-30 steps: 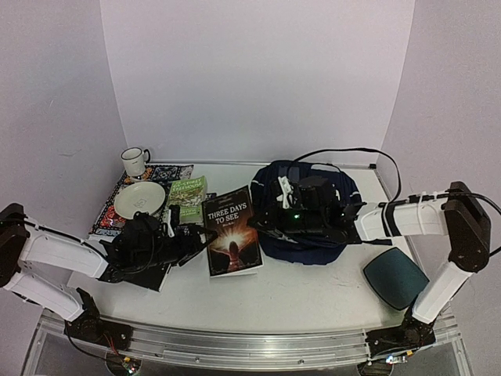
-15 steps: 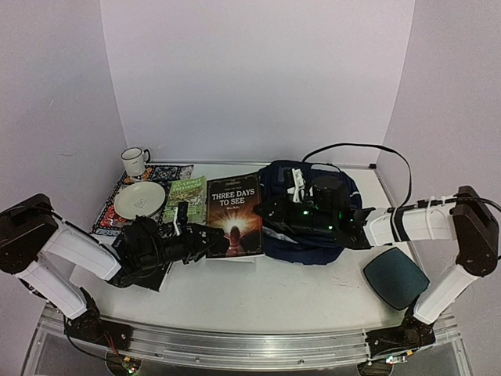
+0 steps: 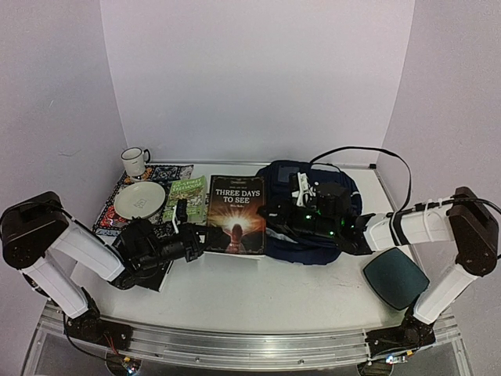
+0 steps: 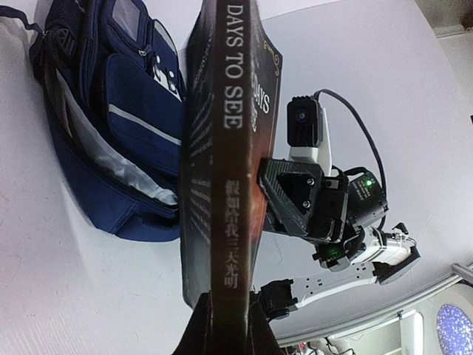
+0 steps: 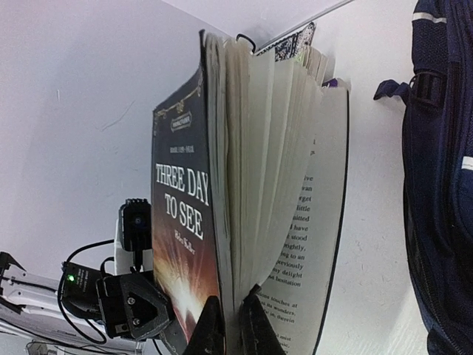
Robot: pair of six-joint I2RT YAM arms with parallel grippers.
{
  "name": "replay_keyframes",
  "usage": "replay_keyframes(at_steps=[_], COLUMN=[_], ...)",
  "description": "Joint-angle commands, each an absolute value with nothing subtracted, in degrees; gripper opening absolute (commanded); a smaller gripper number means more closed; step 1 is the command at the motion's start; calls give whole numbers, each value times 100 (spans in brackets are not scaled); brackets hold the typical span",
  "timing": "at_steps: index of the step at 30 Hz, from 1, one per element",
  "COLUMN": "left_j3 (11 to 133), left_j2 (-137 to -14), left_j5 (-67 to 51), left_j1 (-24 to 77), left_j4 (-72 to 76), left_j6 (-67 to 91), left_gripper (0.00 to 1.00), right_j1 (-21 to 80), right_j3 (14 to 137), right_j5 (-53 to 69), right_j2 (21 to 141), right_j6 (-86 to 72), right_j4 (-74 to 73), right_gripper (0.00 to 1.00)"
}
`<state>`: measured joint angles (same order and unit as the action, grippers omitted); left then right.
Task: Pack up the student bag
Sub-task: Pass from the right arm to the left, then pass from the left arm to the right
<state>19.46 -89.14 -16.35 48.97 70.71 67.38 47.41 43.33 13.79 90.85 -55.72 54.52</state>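
Note:
The dark book "Three Days to See" [image 3: 235, 210] is held off the table between both arms, just left of the student bag [image 3: 286, 174], a navy backpack lying flat and largely covered by my right arm. My left gripper [image 3: 205, 233] is shut on the book's spine [image 4: 222, 170] at its near end [image 4: 224, 329]. My right gripper [image 3: 268, 213] is shut on the front cover and a few pages [image 5: 230, 322], so the remaining pages [image 5: 295, 185] fan open. The bag shows at the upper left [image 4: 111, 96] in the left wrist view and along the right edge [image 5: 443, 148] in the right wrist view.
A white mug [image 3: 135, 160], a white plate [image 3: 139, 199] and a green book [image 3: 185, 196] sit on a patterned cloth [image 3: 168, 171] at the back left. A teal pad [image 3: 395, 278] lies front right. A black cable [image 3: 352, 151] arcs behind the bag.
The book went from being held tilted between both grippers to being straightened and carried back toward the bag. My left gripper stayed closed on its spine; the right arm shifted right.

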Motion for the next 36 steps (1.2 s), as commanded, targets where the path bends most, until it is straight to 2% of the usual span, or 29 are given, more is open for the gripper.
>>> replay_keyframes(at_steps=[1, 8, 11, 21, 25, 36], left_j3=[2064, 2099, 2247, 2932, 3179, 3554], left_j2=[-8822, -8815, -8850, -9203, -9215, -9245], left_j5=[-1815, -2417, -2687, -3467, -3744, -4626], left_j1=[4789, 4323, 4234, 4175, 4161, 3986], left_j4=[8218, 8222, 8214, 8213, 8209, 8203], left_j6=[6707, 6745, 6735, 6800, 6836, 7154], left_gripper=[0, 0, 0, 0, 0, 0], right_j1=[4671, 4195, 4140, 3980, 3752, 3317], right_j3=[4408, 4625, 4857, 5582, 5601, 6103], right_j5=[1540, 1984, 2225, 3007, 3360, 4922], right_j2=[9055, 8942, 9097, 9737, 9959, 10722], right_j6=[-5381, -4990, -4930, -5194, -5450, -7031], right_j4=[5526, 4697, 4610, 4695, 4955, 7446], right_gripper=[22, 63, 71, 86, 87, 82])
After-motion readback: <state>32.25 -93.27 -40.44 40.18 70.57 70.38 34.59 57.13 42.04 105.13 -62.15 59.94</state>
